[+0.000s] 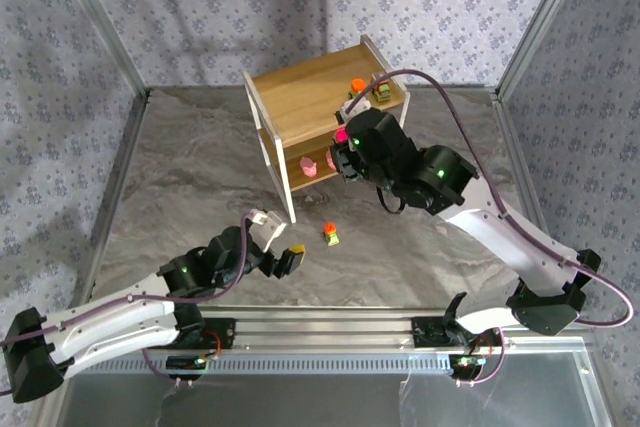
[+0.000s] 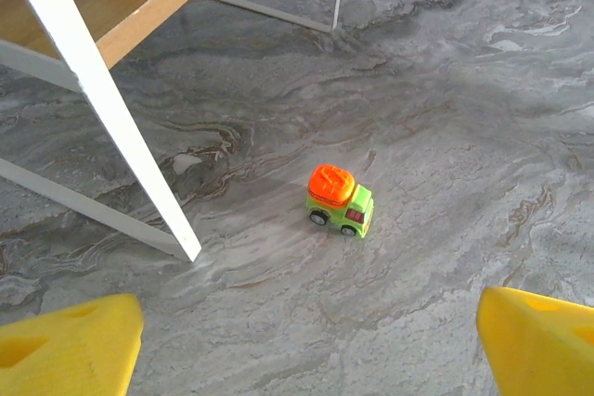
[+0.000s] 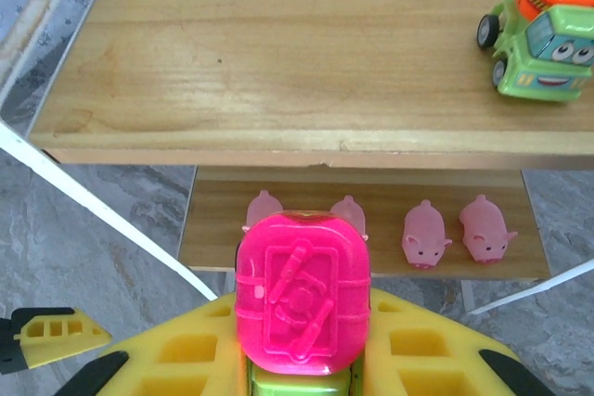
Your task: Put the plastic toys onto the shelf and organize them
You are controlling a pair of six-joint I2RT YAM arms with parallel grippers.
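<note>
Magenta-topped truck [image 3: 302,289] right up against the right wrist lens, lid facing the camera, green body tucked underneath. Its long axis runs straight ahead toward the shelf [image 3: 278,62]; which end is the cab, I cannot tell. On the top board a parked truck [image 3: 538,30] with an orange load turns its grinning face toward the front edge. From overhead, a brown-topped truck [image 1: 381,94] sits just beside it. On the lower tier, four pink pigs [image 3: 424,236] stand in a row, the right-hand pair with snouts toward the front. Down on the table [image 2: 445,90], a loose truck [image 2: 340,199] with an orange top stands on its wheels. Its long axis slants from upper left to lower right in the left wrist view, cab at the lower-right end.

Grey marbled table, metal posts at the corners, walls [image 1: 200,7] in a grey flowered pattern all round.

Now the positions. The right end effector [image 3: 302,350] is clamped on the magenta-topped truck, yellow fingers [image 3: 176,359] pressing its sides. It holds the toy in front of the shelf's open side, above the pigs' tier. The left end effector [image 2: 306,322] has its fingers spread wide, nothing between them. The loose truck lies ahead of it, well apart, near the shelf's white leg [image 2: 111,108].
</note>
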